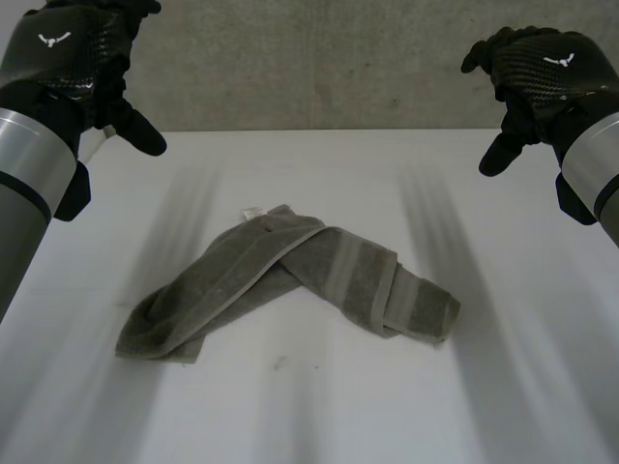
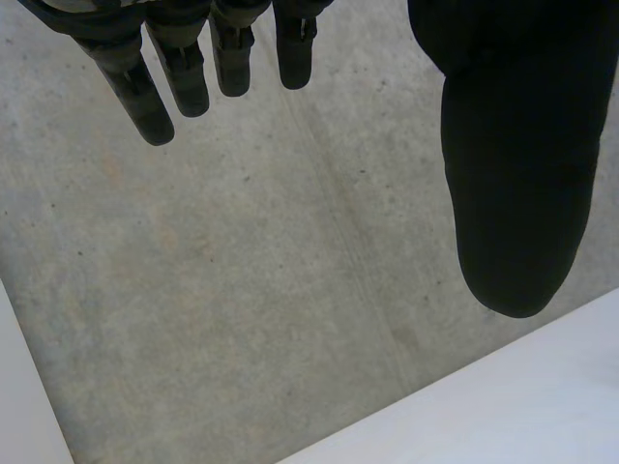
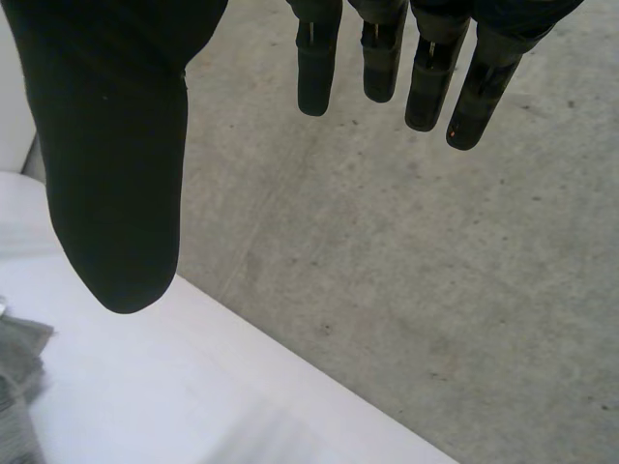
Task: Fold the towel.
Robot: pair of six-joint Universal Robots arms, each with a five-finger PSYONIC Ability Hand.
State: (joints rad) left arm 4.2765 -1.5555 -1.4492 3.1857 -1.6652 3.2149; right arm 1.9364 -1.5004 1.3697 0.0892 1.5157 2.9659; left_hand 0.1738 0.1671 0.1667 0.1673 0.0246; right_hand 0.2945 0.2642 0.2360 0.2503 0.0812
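While left hand point(image 1: 75, 60) and right hand point(image 1: 535, 79) hover unclenched, the terry towel point(image 1: 290, 278) lies twisted.

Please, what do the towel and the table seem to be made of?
The towel looks like grey-green terry cloth, matte and soft: fuzzy pile, flatter woven bands, limp folds. The table looks like a hard, smooth white board, perhaps laminate or painted; its top is even, with no visible grain or seams, so the exact material stays open.
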